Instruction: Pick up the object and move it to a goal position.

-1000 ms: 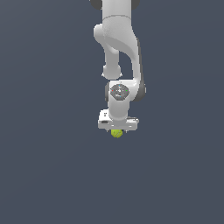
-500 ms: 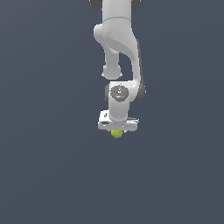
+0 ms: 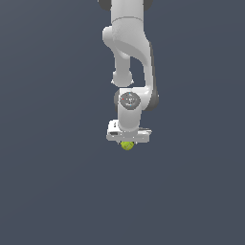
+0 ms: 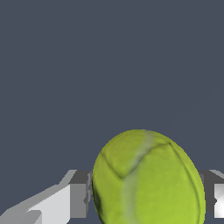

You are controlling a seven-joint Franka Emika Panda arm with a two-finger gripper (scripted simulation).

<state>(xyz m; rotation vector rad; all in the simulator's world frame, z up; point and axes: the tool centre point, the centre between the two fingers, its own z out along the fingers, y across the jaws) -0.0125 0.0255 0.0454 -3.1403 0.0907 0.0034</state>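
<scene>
Ball [image 4: 148, 179] betw. end effector [image 3: 127, 143] fingers

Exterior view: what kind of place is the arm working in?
Likely a bare simulated workspace, not a real room: a flat, featureless grey ground, a plain white arm, and only a ball at the gripper.

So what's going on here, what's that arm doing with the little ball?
A white Franka arm reaches straight down over a plain grey surface, and its gripper is at a small yellow-green ball. In the wrist view the ball sits right between the two fingers, which close in on either side of it, so it looks gripped. Whether the ball is off the surface yet can't be told from these views. No goal marker is visible.
</scene>
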